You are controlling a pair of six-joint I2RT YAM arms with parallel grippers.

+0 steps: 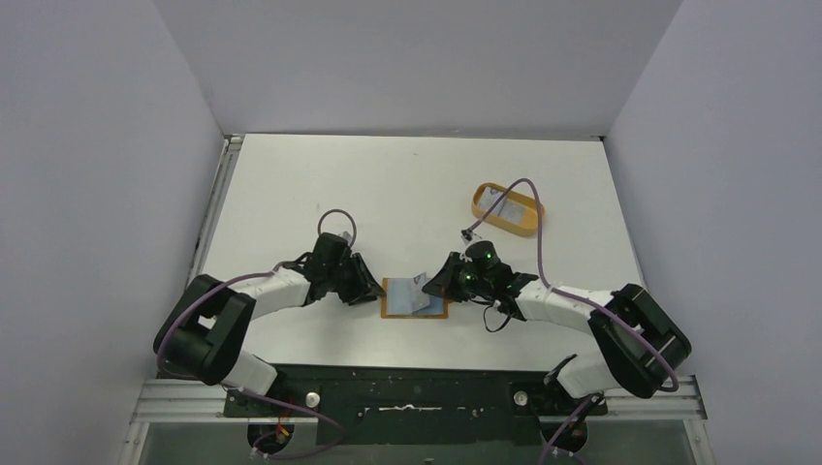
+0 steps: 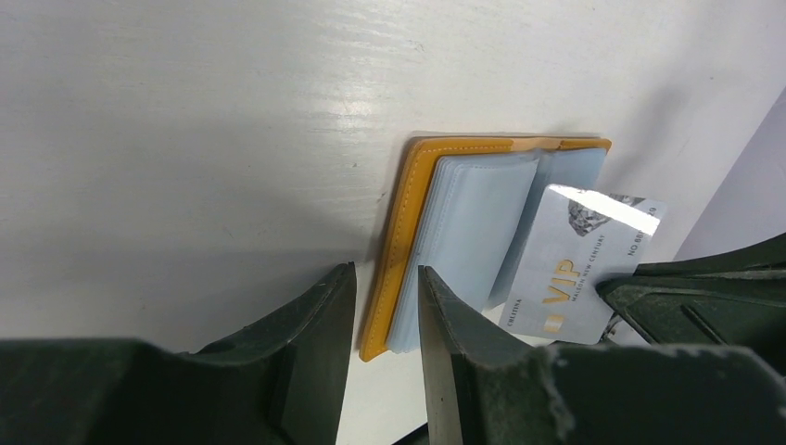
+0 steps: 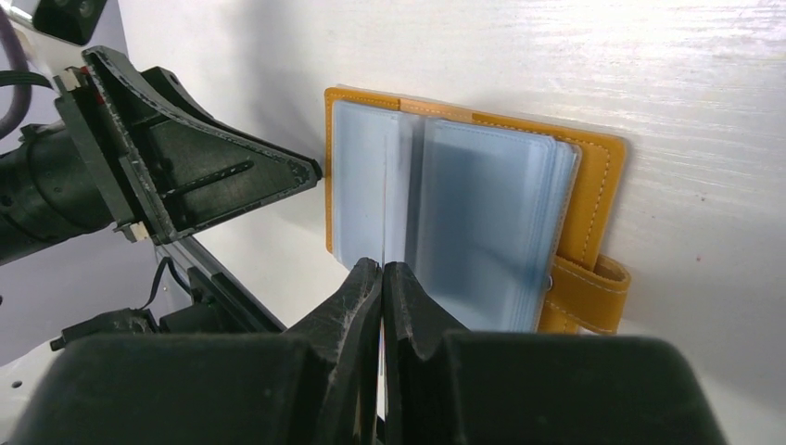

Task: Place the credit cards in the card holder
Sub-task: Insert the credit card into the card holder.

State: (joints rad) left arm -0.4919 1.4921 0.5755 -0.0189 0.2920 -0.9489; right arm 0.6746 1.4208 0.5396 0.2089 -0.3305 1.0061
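The card holder (image 1: pixel 415 302) lies open on the table between the arms, orange outside with grey-blue sleeves (image 3: pixel 482 204) and a snap tab (image 3: pixel 589 295). My right gripper (image 1: pixel 438 281) is shut on a grey-white credit card (image 2: pixel 579 269) marked VIP. It holds the card tilted over the holder's middle, and the card shows edge-on in the right wrist view (image 3: pixel 383 222). My left gripper (image 2: pixel 385 287) is open a little. Its tips stand at the holder's left edge (image 2: pixel 399 241), one to each side of the orange rim.
An orange oval tray (image 1: pixel 485 211) sits at the back right with another pale card (image 1: pixel 515 208) in it. A purple cable loops from the right arm over the tray. Grey walls stand on three sides of the table.
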